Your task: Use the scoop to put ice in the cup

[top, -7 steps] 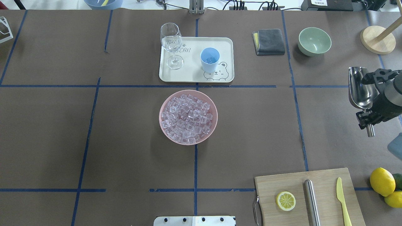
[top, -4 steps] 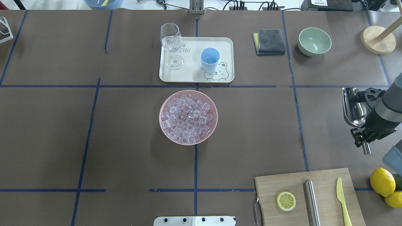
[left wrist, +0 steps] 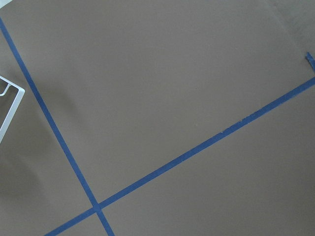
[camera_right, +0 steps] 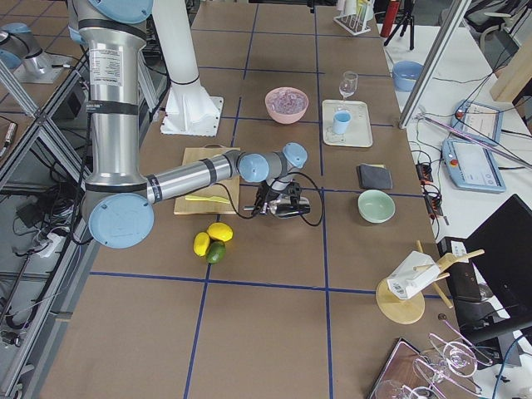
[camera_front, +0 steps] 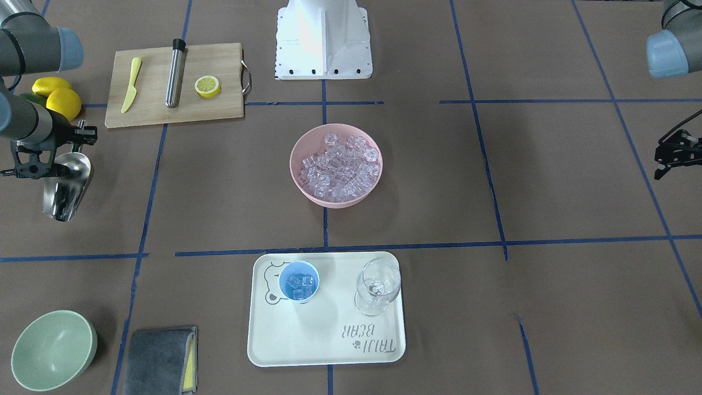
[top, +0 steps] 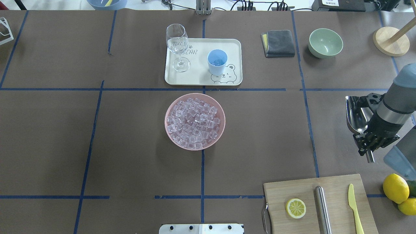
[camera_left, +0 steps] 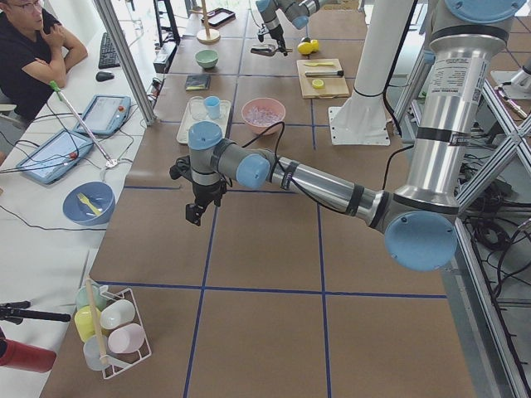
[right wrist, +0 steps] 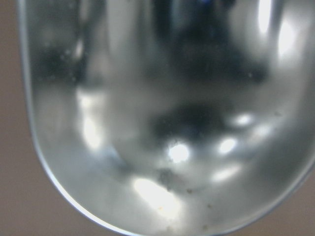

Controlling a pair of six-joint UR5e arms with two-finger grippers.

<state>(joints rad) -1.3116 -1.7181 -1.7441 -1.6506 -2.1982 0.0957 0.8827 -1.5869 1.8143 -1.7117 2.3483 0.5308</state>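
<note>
The ice fills a pink bowl at the table's middle. The light-blue cup stands on a cream tray behind the bowl and holds a few cubes. My right gripper is shut on the handle of the steel scoop, far right of the bowl, above the table. The scoop's trough is empty in the right wrist view. It also shows in the front view. My left gripper hangs over bare table far to the left; its jaws stand wide open.
A wine glass stands on the tray left of the cup. A cutting board with a lemon half, steel cylinder and yellow knife lies near the right arm. Lemons, a green bowl and a grey cloth sit on the right.
My right arm has carried the scoop toward the robot's side of the table and slightly left, nearer the cutting board. Nothing else moved.
</note>
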